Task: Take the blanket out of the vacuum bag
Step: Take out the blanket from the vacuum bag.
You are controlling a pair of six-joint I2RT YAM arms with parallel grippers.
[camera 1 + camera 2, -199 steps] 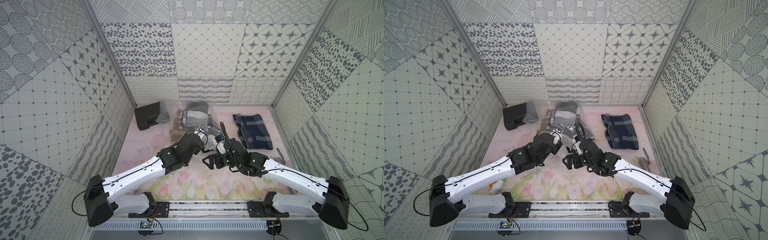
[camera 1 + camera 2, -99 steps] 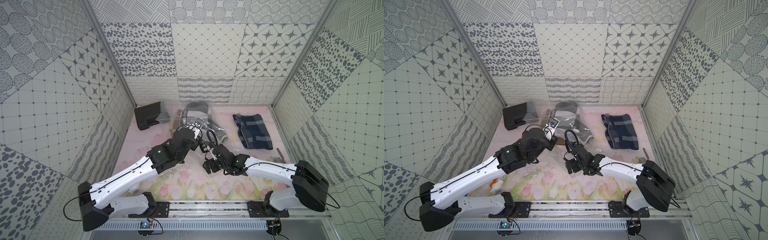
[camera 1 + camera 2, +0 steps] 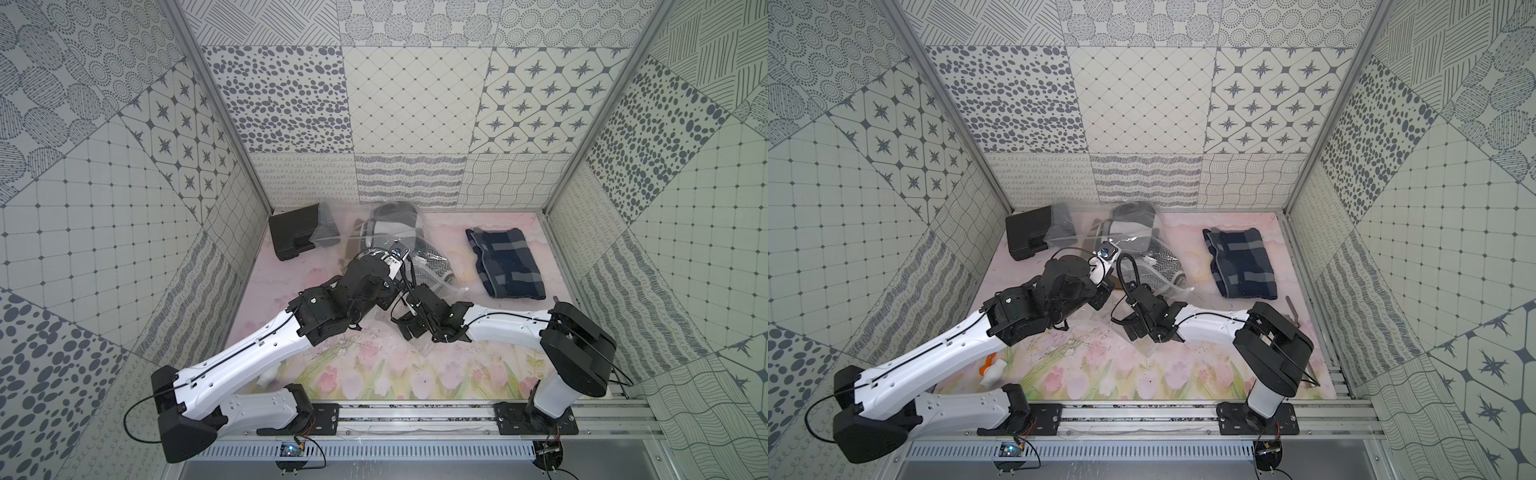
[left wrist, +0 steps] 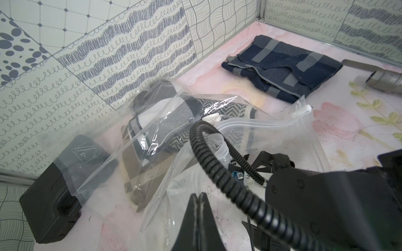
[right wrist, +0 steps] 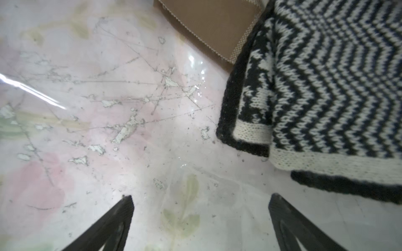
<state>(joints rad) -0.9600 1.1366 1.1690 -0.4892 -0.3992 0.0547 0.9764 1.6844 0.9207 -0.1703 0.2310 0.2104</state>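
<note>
The vacuum bag [image 3: 332,232] [image 3: 1067,232] [image 4: 156,152] is clear crinkly film lying at the back middle of the table, with a white valve cap [image 4: 211,118]. Inside it lies the blanket [image 3: 436,259] [image 3: 1167,253] [image 4: 221,108] [image 5: 326,76], a black-and-white zigzag knit beside grey plaid and brown cloth. My left gripper [image 3: 392,291] [image 3: 1102,297] [image 4: 198,195] is shut on the bag's front film and holds it raised. The right gripper [image 3: 409,328] [image 3: 1136,328] [image 5: 201,198] stands open just above the table, film under it. The knit's corner is a short way ahead of it.
A folded navy plaid cloth [image 3: 505,262] [image 4: 282,65] lies outside the bag at the back right. A black case [image 3: 293,230] [image 4: 50,195] sits at the back left, partly under the film. A grey metal tube [image 3: 1292,309] [image 4: 382,80] lies by the right wall. A white-and-orange piece [image 3: 990,370] sits front left.
The right arm has folded, elbow pulled in and raised, and its open gripper has shifted slightly left toward the bag. The left gripper has stayed shut near the bag's front.
</note>
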